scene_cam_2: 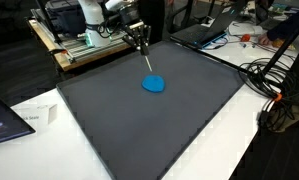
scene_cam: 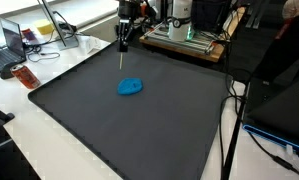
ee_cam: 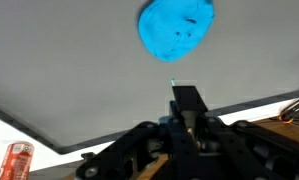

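The hand hangs over the far part of the dark mat, clenched on a thin stick that points down. The blue blob lies mid-mat, just nearer than the stick's tip.

Hand shut, held aloft.
Pointing down at a slant from the arm, fingers pressed tight together.

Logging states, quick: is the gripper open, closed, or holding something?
Gripper: closed on a thin rod, beside the blue blob.
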`<act>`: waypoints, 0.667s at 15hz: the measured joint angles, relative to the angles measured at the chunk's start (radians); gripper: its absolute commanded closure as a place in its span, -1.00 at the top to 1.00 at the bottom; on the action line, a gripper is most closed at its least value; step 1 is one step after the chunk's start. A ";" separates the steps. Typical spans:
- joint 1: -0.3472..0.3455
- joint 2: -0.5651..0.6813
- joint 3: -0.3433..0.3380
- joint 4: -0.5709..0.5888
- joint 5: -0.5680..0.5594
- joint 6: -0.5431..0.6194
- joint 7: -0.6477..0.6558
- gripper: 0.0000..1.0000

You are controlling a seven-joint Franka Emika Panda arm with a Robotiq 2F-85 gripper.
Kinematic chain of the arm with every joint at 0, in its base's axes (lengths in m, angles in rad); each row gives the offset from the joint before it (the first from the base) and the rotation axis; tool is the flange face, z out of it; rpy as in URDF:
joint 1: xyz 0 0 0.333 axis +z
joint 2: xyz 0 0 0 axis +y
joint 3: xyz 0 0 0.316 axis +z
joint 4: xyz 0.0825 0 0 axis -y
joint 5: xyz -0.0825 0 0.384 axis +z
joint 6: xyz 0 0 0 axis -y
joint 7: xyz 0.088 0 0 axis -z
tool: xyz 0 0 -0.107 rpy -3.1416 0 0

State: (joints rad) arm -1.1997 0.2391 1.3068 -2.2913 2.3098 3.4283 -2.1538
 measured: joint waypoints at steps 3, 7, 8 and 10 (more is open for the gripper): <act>0.062 -0.076 -0.001 -0.024 0.001 0.010 0.050 -0.94; 0.145 -0.152 -0.002 -0.044 0.001 0.077 0.128 -0.94; 0.164 -0.165 -0.001 -0.045 0.000 0.102 0.146 -0.94; 0.201 -0.182 -0.001 -0.046 -0.008 0.151 0.183 -0.94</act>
State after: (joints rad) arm -0.9985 0.0570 1.3063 -2.3374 2.3014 3.5790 -1.9704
